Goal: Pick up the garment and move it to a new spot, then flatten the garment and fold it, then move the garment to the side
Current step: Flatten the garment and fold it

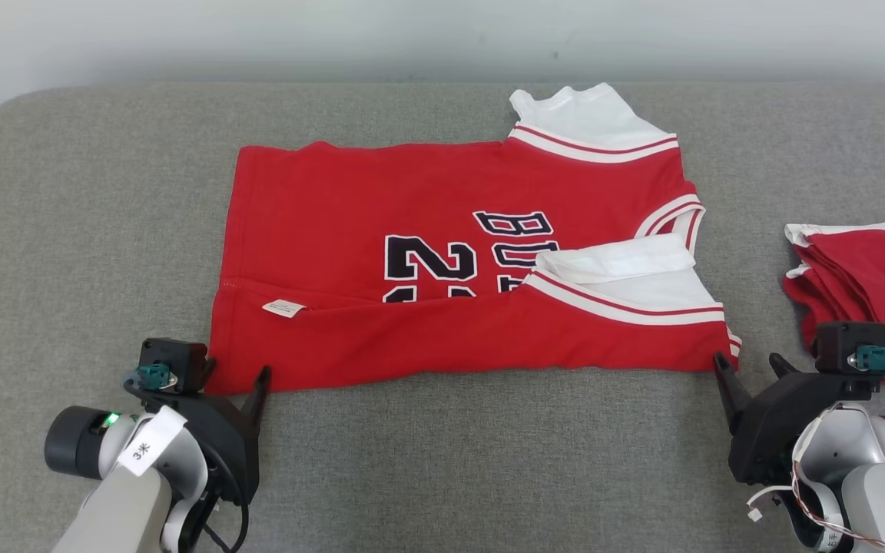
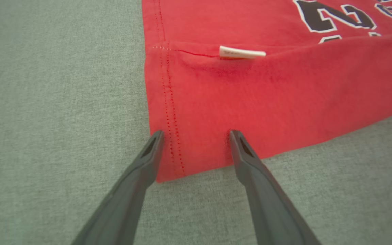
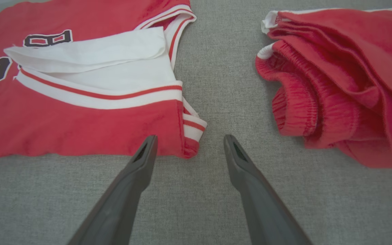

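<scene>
Red, white-trimmed fabric jersey (image 1: 442, 230) lies mid-frame; my left gripper (image 2: 196, 134) and right gripper (image 3: 189, 137), both spread, should pinch its lower corners evenly.

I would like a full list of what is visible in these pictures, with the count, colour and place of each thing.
jersey: one, red with white sleeves and black lettering, spread across the middle of the surface, near edge folded up over the print.
label: one, white, on the folded edge, toward the left end.
second garment: one, red with white trim, bunched at the right, apart from the jersey.
padded surface: one, grey, under everything.
wall: one, pale, behind the surface.
left gripper: one, dark, open, fingers either side of the jersey's near left corner.
right gripper: one, dark, open, at the jersey's near right corner.
</scene>
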